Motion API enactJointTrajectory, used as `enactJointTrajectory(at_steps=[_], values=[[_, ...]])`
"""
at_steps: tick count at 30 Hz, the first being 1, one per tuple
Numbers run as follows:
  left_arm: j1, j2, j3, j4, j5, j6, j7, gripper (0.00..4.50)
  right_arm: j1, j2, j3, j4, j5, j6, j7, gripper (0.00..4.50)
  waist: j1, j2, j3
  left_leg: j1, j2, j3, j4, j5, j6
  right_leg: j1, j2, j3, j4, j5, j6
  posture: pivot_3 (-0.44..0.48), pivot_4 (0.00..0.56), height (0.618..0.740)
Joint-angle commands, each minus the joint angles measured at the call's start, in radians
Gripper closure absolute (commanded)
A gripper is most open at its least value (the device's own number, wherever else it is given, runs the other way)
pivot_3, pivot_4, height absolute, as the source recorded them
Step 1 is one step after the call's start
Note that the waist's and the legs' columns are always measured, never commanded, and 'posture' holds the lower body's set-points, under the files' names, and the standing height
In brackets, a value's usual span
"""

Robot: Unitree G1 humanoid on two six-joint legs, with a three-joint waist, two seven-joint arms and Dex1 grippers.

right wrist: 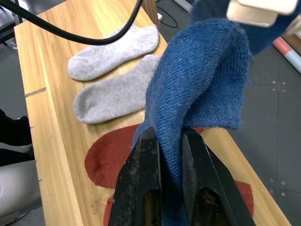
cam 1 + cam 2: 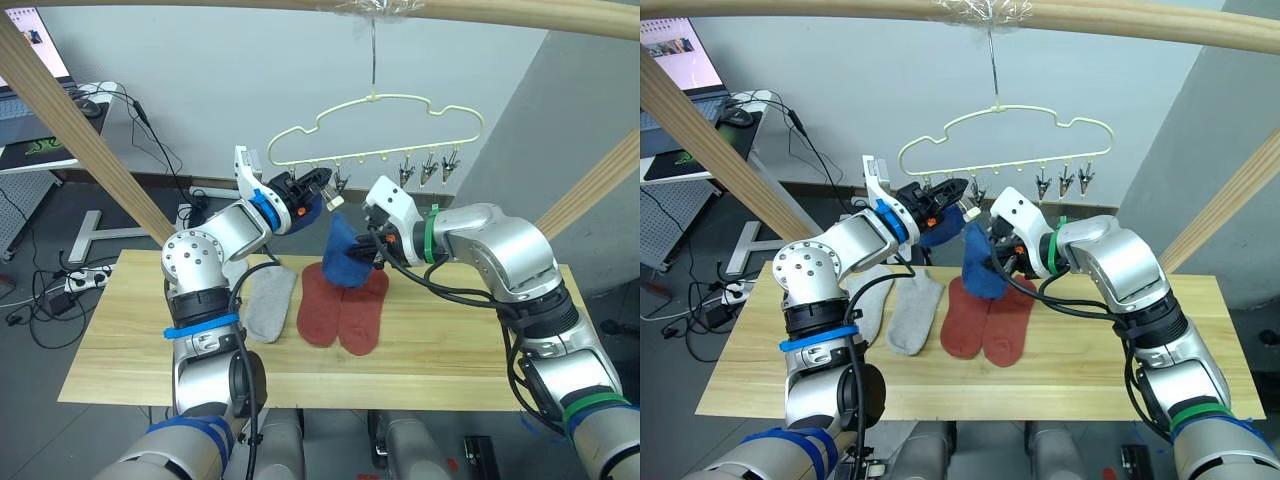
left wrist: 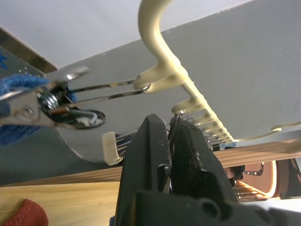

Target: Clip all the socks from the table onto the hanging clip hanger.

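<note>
Jaws of the right gripper pinch a blue sock below the hanger, left gripper closed on a clip.

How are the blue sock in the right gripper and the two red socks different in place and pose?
The blue sock is lifted off the table and hangs folded, pinched in the right gripper. The red socks lie flat on the table, side by side and touching, with no gripper on them. The blue sock is up near the clip hanger; the red socks are below it. Both are short knit socks.
</note>
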Motion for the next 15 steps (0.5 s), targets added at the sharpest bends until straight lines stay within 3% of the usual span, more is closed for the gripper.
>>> enactJointTrajectory(at_steps=[1, 15], values=[[0.004, 0.000, -0.016, -0.044, -0.026, 0.002, 0.003, 4.42, -0.033, -0.007, 0.007, -0.003, 0.002, -0.029, -0.010, 3.93, 0.000, 0.000, 0.000, 0.000, 0.000, 0.000, 0.000, 0.000, 0.000, 0.000, 0.000, 0.000, 0.000, 0.000, 0.000, 0.066, 0.201, 0.740], [0.011, -0.003, -0.033, -0.050, -0.024, -0.008, 0.009, 4.42, -0.104, 0.023, 0.027, 0.111, -0.006, -0.099, -0.022, 3.93, 0.000, 0.000, 0.000, 0.000, 0.000, 0.000, 0.000, 0.000, 0.000, 0.000, 0.000, 0.000, 0.000, 0.000, 0.000, 0.066, 0.201, 0.740]])
